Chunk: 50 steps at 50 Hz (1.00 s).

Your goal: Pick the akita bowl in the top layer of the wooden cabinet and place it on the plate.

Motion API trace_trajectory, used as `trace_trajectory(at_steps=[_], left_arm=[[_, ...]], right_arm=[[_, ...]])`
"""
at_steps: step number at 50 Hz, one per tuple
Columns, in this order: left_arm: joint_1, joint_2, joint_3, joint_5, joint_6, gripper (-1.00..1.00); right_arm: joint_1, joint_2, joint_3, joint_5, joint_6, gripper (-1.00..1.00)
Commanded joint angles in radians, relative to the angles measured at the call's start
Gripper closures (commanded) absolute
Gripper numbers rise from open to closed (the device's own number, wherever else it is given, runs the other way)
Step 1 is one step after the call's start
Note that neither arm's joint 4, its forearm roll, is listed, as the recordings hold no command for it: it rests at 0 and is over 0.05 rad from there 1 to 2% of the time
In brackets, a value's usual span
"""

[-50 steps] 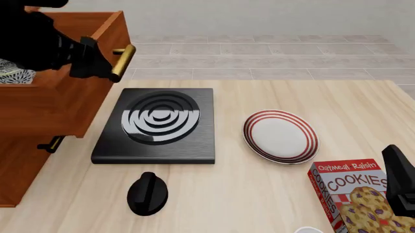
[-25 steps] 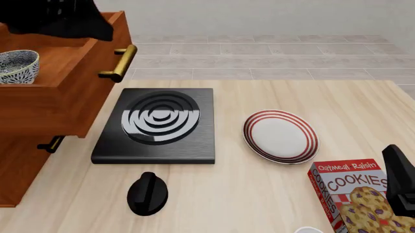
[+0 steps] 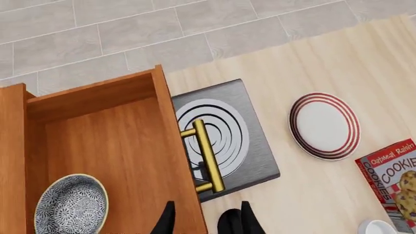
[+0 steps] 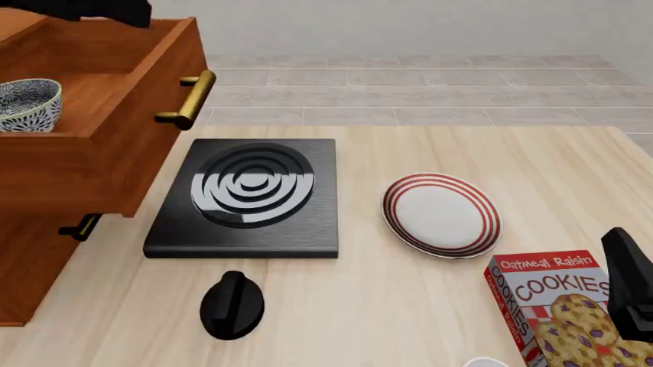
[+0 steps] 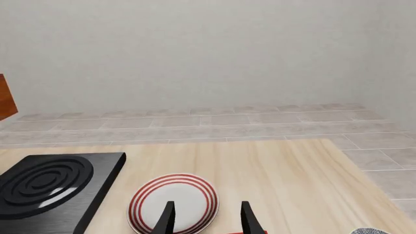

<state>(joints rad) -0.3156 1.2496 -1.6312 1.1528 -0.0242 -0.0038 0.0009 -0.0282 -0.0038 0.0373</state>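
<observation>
Left wrist view showed the left hand (image 3: 206,222) open and empty above the drawer (image 3: 97,146), bowl (image 3: 71,204) beside it, ready for pickup.

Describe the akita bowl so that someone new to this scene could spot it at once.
Start at the wooden cabinet on the table's left side, where the top drawer stands pulled open. The akita bowl sits inside that drawer, toward its back. It is a small deep bowl, white with a dense dark blue pattern, unlike the flat red-ringed plate out on the table.
</observation>
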Motion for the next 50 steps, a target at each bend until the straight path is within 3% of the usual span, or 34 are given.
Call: trace_trajectory(at_steps=[1,32,50], left_arm=[[0.041,0.028,-0.067,0.048,0.038,-1.00],[0.173,0.085,-0.058,0.067,0.186,-1.00],[0.275,0.172,-0.108,0.067,0.275,-1.00]], right_arm=[[0.001,0.000,0.000,0.000,0.000,-1.00],[0.001,0.000,0.001,0.000,-0.004,-1.00],[0.001,0.000,0.001,0.001,-0.005,-1.00]])
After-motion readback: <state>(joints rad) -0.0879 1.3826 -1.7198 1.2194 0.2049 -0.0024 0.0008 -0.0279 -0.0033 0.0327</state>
